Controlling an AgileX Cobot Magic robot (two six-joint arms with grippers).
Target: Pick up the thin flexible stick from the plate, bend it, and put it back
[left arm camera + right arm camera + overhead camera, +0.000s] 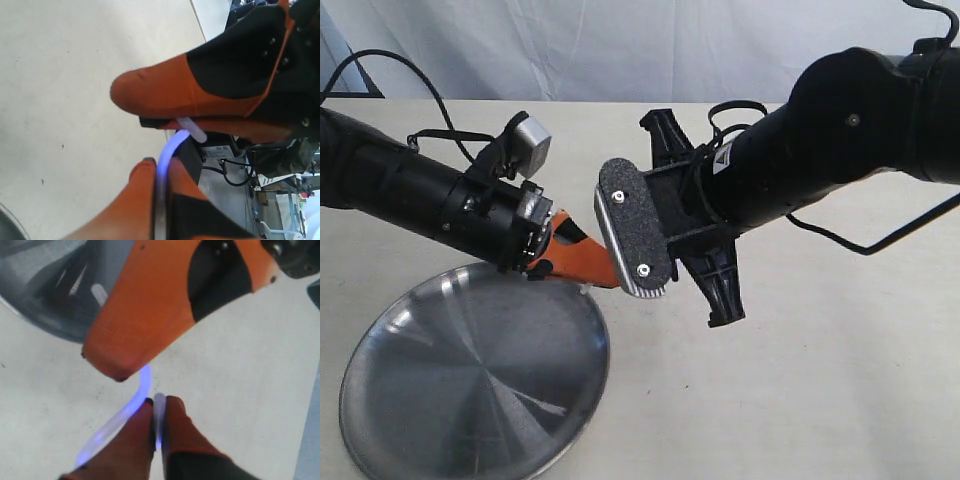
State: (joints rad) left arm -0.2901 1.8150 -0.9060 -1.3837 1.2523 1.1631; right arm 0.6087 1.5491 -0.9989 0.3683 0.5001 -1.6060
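The thin flexible stick (171, 146) glows blue-violet and is bent into a tight curve in the air between my two grippers. My left gripper (159, 166) is shut on one end of it, between its orange fingers. My right gripper (158, 404) is shut on the other end, and the stick (142, 386) loops away beside its fingers. The fingertips of the two grippers nearly touch, well above the table, beside the steel plate (470, 390). In the exterior view the orange fingers (582, 258) hide nearly the whole stick. Nothing lies on the plate.
The plate (45, 295) lies on a beige table (820, 380) at the front left. The right arm's black wrist (700, 215) with a grey-edged pad (634, 228) crowds the middle. Black cables (380, 60) trail behind both arms, with a white cloth backdrop beyond.
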